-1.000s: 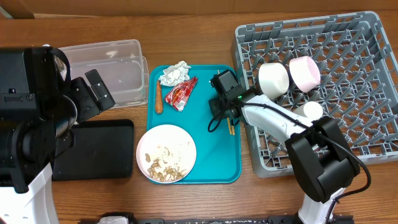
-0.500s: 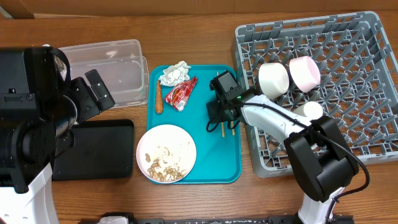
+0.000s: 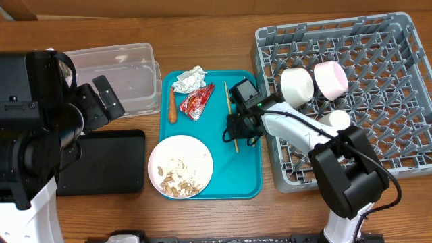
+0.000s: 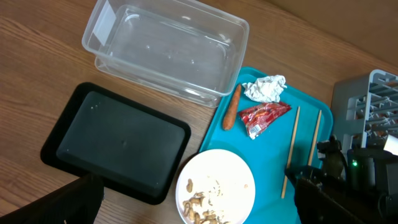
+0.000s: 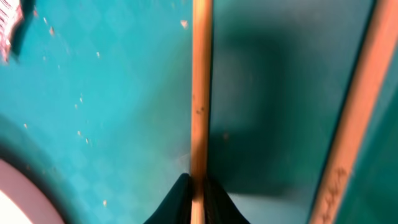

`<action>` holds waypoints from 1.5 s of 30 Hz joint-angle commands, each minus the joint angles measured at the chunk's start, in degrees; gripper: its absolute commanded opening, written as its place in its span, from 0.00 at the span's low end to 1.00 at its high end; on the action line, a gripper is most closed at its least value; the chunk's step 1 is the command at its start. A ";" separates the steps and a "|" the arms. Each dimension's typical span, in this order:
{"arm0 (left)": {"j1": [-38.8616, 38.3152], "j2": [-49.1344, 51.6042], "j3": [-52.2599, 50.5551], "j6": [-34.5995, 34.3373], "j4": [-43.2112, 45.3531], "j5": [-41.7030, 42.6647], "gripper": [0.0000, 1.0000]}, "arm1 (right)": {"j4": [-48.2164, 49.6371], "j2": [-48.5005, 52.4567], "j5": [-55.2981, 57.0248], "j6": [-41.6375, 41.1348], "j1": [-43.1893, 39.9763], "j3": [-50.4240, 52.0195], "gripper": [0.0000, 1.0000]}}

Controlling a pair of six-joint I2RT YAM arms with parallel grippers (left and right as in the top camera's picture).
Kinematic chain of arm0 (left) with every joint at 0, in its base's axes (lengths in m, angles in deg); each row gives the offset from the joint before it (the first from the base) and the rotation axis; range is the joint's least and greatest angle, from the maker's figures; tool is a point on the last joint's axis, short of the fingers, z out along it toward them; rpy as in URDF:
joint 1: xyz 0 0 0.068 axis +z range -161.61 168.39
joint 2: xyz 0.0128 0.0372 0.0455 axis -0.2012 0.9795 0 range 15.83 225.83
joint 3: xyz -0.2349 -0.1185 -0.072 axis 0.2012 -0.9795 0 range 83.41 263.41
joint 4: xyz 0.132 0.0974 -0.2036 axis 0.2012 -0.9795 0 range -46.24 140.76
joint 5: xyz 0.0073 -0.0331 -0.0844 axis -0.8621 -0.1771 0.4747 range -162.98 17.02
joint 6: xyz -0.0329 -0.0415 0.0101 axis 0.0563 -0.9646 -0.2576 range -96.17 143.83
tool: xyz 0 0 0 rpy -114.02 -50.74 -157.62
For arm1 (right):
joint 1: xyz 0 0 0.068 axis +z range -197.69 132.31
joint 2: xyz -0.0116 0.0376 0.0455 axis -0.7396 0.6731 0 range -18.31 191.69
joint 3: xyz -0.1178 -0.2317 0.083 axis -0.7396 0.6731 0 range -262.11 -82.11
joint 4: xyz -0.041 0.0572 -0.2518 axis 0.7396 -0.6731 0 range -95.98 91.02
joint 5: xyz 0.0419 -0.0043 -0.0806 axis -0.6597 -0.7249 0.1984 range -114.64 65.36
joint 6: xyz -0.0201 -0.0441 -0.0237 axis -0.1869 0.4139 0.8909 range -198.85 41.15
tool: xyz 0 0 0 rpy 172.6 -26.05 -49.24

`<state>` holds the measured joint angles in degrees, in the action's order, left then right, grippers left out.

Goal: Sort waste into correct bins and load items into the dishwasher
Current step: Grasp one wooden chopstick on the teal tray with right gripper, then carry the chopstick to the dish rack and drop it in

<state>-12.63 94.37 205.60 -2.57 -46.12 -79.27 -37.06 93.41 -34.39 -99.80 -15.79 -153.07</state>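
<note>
My right gripper (image 3: pixel 237 125) is down on the teal tray (image 3: pixel 244 177), shut on one wooden chopstick (image 3: pixel 230 108). In the right wrist view its black fingertips (image 5: pixel 198 194) pinch that chopstick (image 5: pixel 200 93), and a second chopstick (image 5: pixel 356 112) lies apart to the right. The white plate (image 3: pixel 181 166) with brown food scraps sits at the tray's front left. A crumpled napkin (image 3: pixel 190 79), red wrapper (image 3: pixel 196 101) and carrot stick (image 3: pixel 172 106) lie at the tray's back. My left gripper (image 4: pixel 199 194) hangs open, high above the clear tub and black tray, holding nothing.
A clear tub (image 3: pixel 121 74) and a black tray (image 3: pixel 104 162) sit left of the teal tray. The grey dish rack (image 3: pixel 385 101) on the right holds a white bowl (image 3: pixel 297 84), a pinkish bowl (image 3: pixel 331 77) and a small cup (image 3: pixel 335 120).
The right gripper has closed on one chopstick. That chopstick has shifted left on the tray, away from the other. The left arm has not moved.
</note>
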 commanded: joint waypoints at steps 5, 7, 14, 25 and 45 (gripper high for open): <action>0.35 0.20 0.22 1.11 0.09 -0.26 1.00 | -10.67 -4.42 -0.04 4.22 1.29 -13.92 0.07; 0.35 0.20 0.22 1.11 0.09 -0.26 1.00 | -14.01 -5.97 1.07 4.50 1.42 -18.40 0.04; 0.35 0.20 0.22 1.11 0.09 -0.26 1.00 | -19.08 -9.09 2.25 5.05 -2.03 -28.57 0.04; 0.35 0.20 0.22 1.11 0.09 -0.26 1.00 | -17.33 -1.22 2.45 7.69 -0.79 -18.80 0.45; 0.35 0.20 0.22 1.11 0.09 -0.26 1.00 | -13.29 13.00 2.45 7.69 -0.79 -17.14 0.13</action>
<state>-12.63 94.37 205.60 -2.57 -46.10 -79.27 -50.18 104.12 -32.14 -92.13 -16.58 -170.42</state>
